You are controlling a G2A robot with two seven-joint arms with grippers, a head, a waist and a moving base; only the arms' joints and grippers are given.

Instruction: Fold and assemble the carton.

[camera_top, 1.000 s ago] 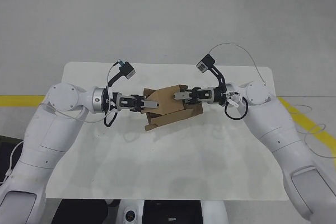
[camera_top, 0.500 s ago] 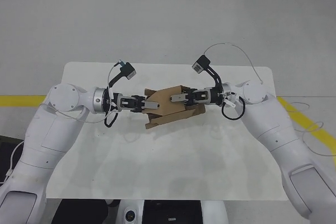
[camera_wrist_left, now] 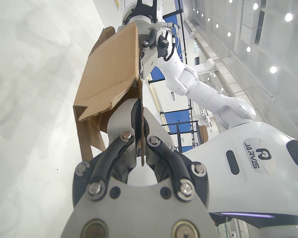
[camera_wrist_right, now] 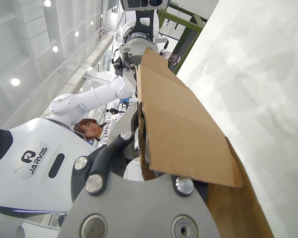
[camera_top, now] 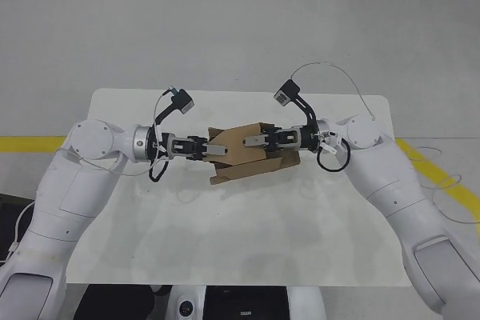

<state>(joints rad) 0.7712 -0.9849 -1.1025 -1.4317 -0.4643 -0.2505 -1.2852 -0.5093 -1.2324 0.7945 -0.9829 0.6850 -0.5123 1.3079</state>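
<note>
Over the last second the right claw has pushed a little further in along the top of the carton. The box's lower corner on that side has slid outward, while the left claw has stayed where it was. From here the brown carton is at the back middle of the white surface, half opened and slanted, held between the two arms. The left claw is pinching a thin cardboard edge at its end, with a finger on each side of the sheet. The right claw is clamped on the opposite wall, but the cardboard covers one of its fingers, so I see just the near finger. A creased flap folds in over the box's open end and leaves the inside in shadow. I can't tell whether the carton's underside rests on the surface or hangs clear of it. The surface is plain white with rounded corners. Around it lies grey floor crossed by a yellow stripe, and round ceiling lights run in rows high overhead.
</note>
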